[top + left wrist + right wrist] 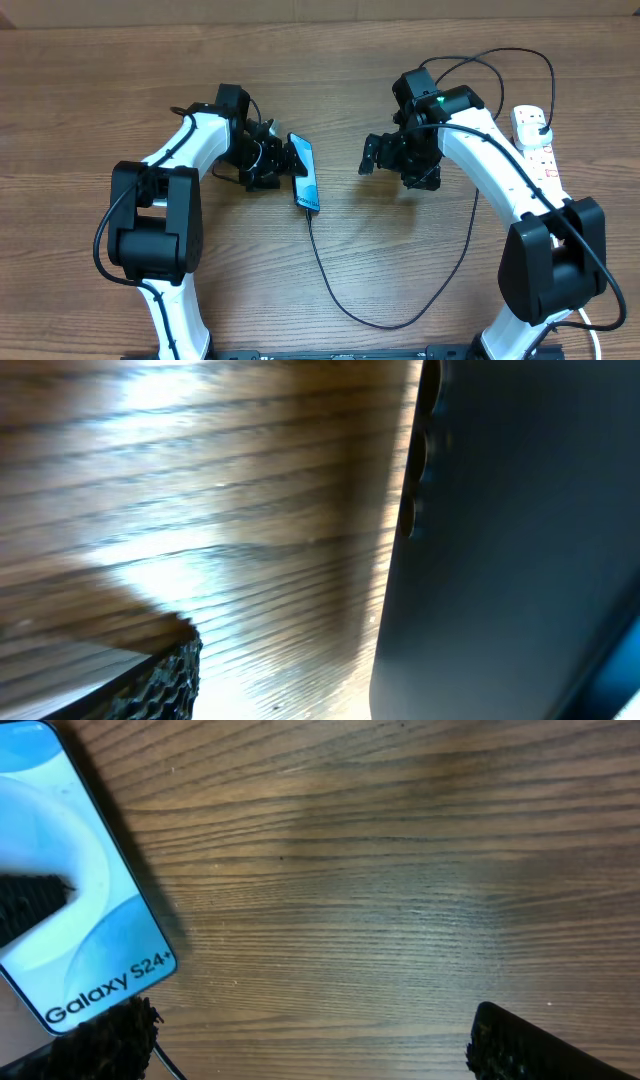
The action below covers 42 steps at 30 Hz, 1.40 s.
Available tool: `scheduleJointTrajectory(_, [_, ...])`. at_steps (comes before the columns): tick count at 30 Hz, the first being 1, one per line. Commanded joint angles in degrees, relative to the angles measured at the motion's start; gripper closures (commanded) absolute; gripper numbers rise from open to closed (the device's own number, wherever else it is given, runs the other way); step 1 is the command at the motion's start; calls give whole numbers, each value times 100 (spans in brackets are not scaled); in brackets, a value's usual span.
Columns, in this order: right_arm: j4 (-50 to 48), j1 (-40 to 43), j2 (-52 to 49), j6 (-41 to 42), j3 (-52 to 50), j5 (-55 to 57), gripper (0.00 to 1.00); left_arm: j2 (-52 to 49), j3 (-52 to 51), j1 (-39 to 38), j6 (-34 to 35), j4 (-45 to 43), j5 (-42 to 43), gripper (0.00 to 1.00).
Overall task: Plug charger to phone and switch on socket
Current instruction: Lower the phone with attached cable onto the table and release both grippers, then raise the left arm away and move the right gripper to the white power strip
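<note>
Left end effector (283, 166), jaws apart, beside phone (304, 172); right end effector (372, 155), apart, over brown wood-grain table (80, 120)

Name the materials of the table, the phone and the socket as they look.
Table: wood or wood-look laminate, slight sheen, visible grain lines.
Phone: glossy glass-like front, dark edge.
Socket: smooth white plastic, probably.

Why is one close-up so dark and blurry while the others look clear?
Left wrist view: the phone sits too close to focus, a dark blur, with glare on the table. Right wrist view: sharp, the phone's lettering readable. Overhead view: evenly lit, shadows faint.
</note>
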<state>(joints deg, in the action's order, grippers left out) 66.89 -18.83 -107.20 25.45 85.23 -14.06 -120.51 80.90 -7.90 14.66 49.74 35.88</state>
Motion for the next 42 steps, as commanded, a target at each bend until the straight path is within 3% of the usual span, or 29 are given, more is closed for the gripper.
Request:
scheduleJointTrajectory(1, [26,-4,208,-13,63,98,0,-162,-79,42,-72,72,-1226,26])
scheduleJointTrajectory(9, [31,-7,208,-11,63,94,0,-162,-79,42,-92,96,-1272,69])
scheduleJointTrajectory(12, [28,-7,208,-11,63,96,0,-162,-79,42,-92,98,-1272,72])
scheduleJointTrajectory(14, [28,-7,208,-13,63,96,0,-162,-79,42,-90,98,-1272,68])
scheduleJointTrajectory(17, [28,-4,208,-13,63,96,0,-162,-61,44,-92,136,-1272,44])
scheduleJointTrajectory(21, [76,232,208,-17,68,96,0,-162,313,120,-94,636,-1276,42])
scheduleJointTrajectory(24, [225,872,208,-70,72,96,0,-142,962,258,-92,1294,-1355,39])
scheduleJointTrajectory(28, [466,1768,208,-1001,74,-57,0,166,1867,350,-94,1893,-1716,31])
scheduleJointTrajectory(35, [981,3005,208,-1078,417,-59,0,1639,2238,295,-90,1478,-2470,25])
scheduleJointTrajectory(36, [1021,3224,210,-1075,603,-59,0,2013,2238,295,-92,1327,-2756,1])
scheduleJointTrajectory(42, [70,3936,208,-1075,973,142,0,2616,2238,302,-92,1189,-3480,1])
